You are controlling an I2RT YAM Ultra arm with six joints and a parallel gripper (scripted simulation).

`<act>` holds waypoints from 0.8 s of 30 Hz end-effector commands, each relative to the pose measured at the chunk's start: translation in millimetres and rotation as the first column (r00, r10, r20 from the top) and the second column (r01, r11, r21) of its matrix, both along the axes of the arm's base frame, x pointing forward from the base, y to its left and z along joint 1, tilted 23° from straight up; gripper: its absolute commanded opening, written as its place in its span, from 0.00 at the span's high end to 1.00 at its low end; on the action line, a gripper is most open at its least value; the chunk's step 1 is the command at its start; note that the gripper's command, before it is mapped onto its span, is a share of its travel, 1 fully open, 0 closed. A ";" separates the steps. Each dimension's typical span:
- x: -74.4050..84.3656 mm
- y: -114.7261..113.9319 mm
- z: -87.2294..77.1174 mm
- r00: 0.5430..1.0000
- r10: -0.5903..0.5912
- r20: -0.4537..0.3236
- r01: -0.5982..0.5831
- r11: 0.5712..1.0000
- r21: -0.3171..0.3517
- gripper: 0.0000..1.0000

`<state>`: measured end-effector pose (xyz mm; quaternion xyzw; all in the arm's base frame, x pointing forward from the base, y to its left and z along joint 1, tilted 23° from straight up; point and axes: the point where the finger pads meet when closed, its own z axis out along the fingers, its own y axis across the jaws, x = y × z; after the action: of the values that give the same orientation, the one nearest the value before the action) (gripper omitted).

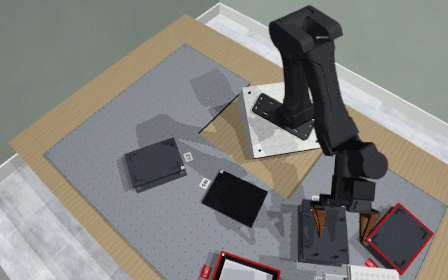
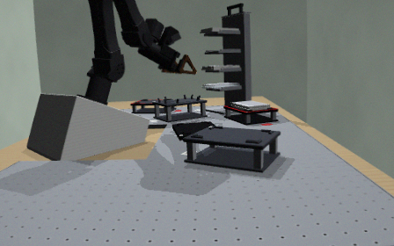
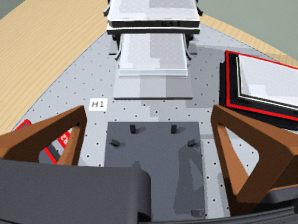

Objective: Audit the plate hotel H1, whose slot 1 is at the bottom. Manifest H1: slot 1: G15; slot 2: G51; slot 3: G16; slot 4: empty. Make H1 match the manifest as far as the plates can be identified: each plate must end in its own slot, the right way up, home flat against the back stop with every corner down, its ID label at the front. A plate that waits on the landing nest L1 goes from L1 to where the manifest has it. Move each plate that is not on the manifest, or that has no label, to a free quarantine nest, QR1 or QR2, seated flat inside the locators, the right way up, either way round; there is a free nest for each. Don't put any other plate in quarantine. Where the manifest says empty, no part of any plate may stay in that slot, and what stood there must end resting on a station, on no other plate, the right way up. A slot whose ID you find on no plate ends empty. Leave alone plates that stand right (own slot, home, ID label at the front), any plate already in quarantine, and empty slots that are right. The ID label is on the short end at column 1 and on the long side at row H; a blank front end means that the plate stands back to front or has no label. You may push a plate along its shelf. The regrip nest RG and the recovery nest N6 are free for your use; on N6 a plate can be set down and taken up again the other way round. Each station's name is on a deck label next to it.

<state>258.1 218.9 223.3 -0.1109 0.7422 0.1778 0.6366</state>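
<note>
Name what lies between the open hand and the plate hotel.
A dark nest with locator pins, no plate on it, lies below the hand, before the hotel; the wrist view shows it.

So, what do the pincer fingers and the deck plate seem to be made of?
The pincer fingers look like matte brown plastic, open triangular frames, though the look alone leaves it open. The deck plate looks like grey anodised metal: a flat dull sheet with a regular grid of small holes.
</note>
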 end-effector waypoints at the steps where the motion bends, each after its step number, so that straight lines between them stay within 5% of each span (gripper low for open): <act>1: -1.4 -3.3 -1.2 1.000 -0.014 0.000 0.014 1.000 -0.003 0.00; 24: -8.5 -2.2 -32.4 1.000 -0.014 -0.001 0.014 1.000 -0.004 0.00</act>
<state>249.2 217.0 186.2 -0.1146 0.7496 0.1664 0.6303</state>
